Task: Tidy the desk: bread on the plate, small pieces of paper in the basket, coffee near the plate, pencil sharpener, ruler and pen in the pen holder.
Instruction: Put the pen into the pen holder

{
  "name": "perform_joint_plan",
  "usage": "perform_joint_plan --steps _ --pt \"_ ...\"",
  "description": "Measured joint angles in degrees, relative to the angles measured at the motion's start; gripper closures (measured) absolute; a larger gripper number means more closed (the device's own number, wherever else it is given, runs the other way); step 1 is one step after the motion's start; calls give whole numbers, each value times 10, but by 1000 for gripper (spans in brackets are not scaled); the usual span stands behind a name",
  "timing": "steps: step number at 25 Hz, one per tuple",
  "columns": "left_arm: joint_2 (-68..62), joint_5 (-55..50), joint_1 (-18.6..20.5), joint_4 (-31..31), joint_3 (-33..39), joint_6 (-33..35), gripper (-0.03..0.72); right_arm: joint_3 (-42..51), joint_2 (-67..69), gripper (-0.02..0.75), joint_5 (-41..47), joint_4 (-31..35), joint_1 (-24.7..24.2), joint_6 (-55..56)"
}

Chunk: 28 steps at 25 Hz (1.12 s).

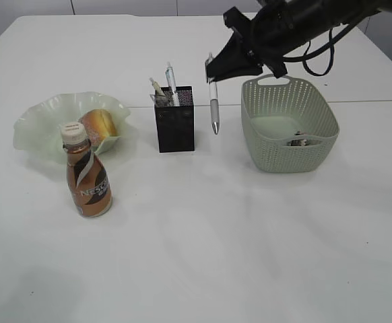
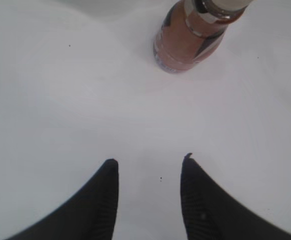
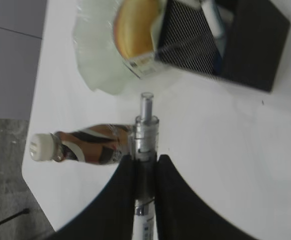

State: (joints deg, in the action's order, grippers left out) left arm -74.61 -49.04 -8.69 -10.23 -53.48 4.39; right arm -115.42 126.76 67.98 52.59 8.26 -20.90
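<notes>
My right gripper (image 1: 217,67) is shut on a silver and white pen (image 1: 213,101) and holds it upright in the air, right of the black mesh pen holder (image 1: 176,126). The right wrist view shows the pen (image 3: 144,135) between the jaws (image 3: 143,162). The holder has a pen and other items in it. The bread (image 1: 100,124) lies on the pale green wavy plate (image 1: 34,124). The coffee bottle (image 1: 85,173) stands in front of the plate. My left gripper (image 2: 149,165) is open and empty over the table, near the coffee bottle (image 2: 193,35).
A green woven basket (image 1: 317,151) with paper pieces (image 1: 298,140) inside stands at the right. The table's back edge meets a wall.
</notes>
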Motion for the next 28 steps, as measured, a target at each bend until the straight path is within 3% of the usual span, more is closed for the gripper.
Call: perform_joint_plan --steps 9,16,28 --pt "0 -7 0 0 0 0 381 0 2 680 -133 207 -10 -285" --pt "0 -27 0 0 0 0 381 0 45 680 -172 369 -10 -499" --pt "0 -53 0 13 0 0 381 -28 119 678 -172 429 -8 -687"
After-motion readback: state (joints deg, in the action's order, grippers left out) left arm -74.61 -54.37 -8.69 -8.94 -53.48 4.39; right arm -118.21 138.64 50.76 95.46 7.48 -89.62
